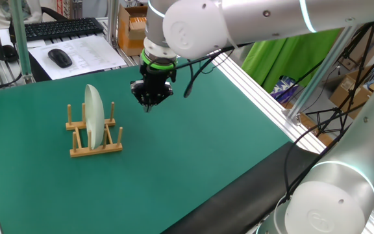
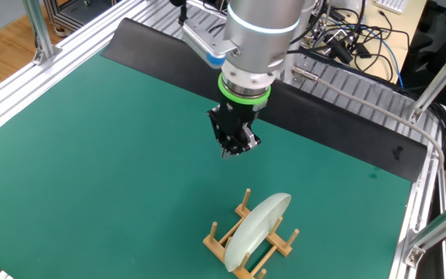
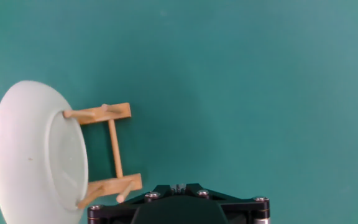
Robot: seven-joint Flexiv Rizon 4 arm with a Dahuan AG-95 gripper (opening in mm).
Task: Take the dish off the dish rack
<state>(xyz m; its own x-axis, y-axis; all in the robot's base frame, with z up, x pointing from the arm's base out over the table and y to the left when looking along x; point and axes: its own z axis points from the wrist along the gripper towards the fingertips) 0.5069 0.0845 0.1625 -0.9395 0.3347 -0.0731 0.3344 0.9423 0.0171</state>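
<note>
Hand view looks straight down the fingers: nearest is the dark gripper body at the bottom edge, its fingertips just in frame, and the jaws stand together. Just beyond lies the dish rack (image 3: pixel 114 146), two rails joined by a crossbar, and the dish (image 3: pixel 36 152) standing on edge across its left end.

From one fixed view the gripper (image 1: pixel 150 103) hangs above the green table (image 1: pixel 193 162), to one side of the rack and apart from it, holding nothing; its fingertips are too small and dark to judge their spacing. The other fixed view shows the same: the gripper (image 2: pixel 235 149) hovers above the mat with bare green between it and the dish (image 2: pixel 258 225).

The plate looks stiff, glossy and likely slippery, probably breakable, moderately heavy for its size. Its upper rim, free above the pegs, seems the place to pinch, then lift straight up to clear the dowels.

Only the hand view shows the plate's foot ring and the crossbar; the fixed views alone show its upright lean between pegs and the height of the hand above it
</note>
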